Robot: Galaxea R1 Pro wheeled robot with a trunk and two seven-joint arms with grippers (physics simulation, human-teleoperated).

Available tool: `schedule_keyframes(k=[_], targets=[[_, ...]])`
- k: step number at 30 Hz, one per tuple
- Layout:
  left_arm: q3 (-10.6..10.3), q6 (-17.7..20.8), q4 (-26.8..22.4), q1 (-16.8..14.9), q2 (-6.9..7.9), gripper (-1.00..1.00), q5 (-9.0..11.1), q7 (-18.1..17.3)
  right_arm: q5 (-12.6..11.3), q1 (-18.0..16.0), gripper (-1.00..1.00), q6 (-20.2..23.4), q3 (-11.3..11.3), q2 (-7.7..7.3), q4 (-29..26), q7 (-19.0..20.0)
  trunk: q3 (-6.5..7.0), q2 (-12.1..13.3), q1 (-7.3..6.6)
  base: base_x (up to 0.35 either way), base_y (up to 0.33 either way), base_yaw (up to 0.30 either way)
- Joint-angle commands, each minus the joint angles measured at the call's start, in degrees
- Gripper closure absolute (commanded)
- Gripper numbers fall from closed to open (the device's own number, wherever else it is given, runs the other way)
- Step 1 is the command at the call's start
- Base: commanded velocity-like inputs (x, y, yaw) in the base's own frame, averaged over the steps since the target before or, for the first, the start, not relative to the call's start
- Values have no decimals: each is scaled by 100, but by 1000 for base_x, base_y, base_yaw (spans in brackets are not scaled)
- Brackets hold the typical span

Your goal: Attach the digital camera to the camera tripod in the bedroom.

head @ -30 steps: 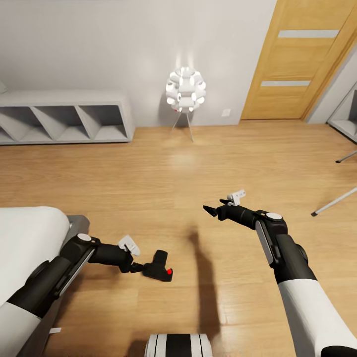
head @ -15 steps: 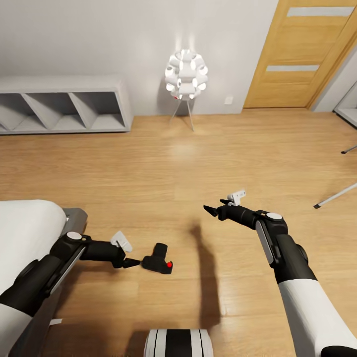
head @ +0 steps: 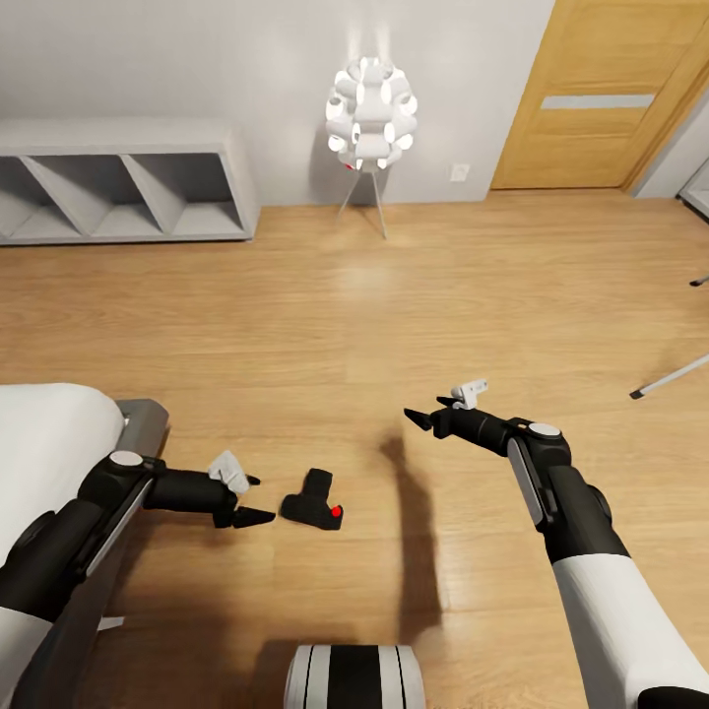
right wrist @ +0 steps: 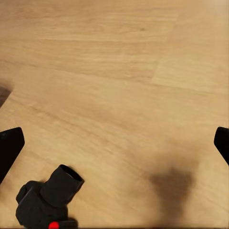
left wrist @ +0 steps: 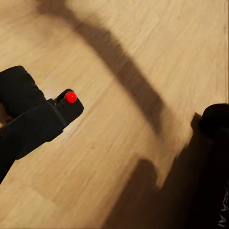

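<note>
We have just lost the camera (head: 312, 501). A second ago our left gripper (head: 258, 498) was right beside it at the floor. Now it lies on the wood floor (head: 394, 295), just in front of that gripper, with a small gap between them. Its red button (head: 337, 511) points toward us. The left fingers are spread a little and hold nothing. In the left wrist view the camera (left wrist: 28, 121) sits on the planks, close to one finger.

This means we must pick it up again before we can put it on the tripod.

Our right gripper (head: 425, 413) hangs over the floor, well apart from the camera. Its fingers are wide and empty. From the right wrist view we look down on the camera (right wrist: 45, 200) below.

We see only two thin grey legs (head: 670, 376) at the far right edge. We think they belong to the tripod, which is far from the camera. A white ball lamp (head: 371, 103) stands by the wall, next to a low shelf (head: 128, 187) and a wooden door (head: 606, 94). A bed (head: 49, 453) is by our left arm. Nothing lies between the camera and the legs, so the way looks free.
</note>
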Motion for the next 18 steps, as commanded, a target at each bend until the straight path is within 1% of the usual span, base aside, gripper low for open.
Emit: schedule_keyframes(k=[1,2,3,8,18], targets=[[14,25,-30,-4,13,-100,2,-95,5,-1,-100,40,-9,2,-5,29,-27,-3,1,0,0,0],[37,-1,-49,-4,21,-100,2,-161,5,-2,-100,40,-9,2,-5,29,-49,-5,4,0,0,0],[148,-78,-103,-4,46,-100,2,-318,5,-3,-100,40,-12,2,0,29,-71,-6,6,0,0,0],[284,-114,-131,-4,51,-100,2,-391,6,-3,-100,40,-13,2,23,29,-182,-13,19,0,0,0],[367,-133,-169,-4,32,-100,2,-425,6,-3,-100,35,-13,2,65,29,-403,-26,45,0,0,0]])
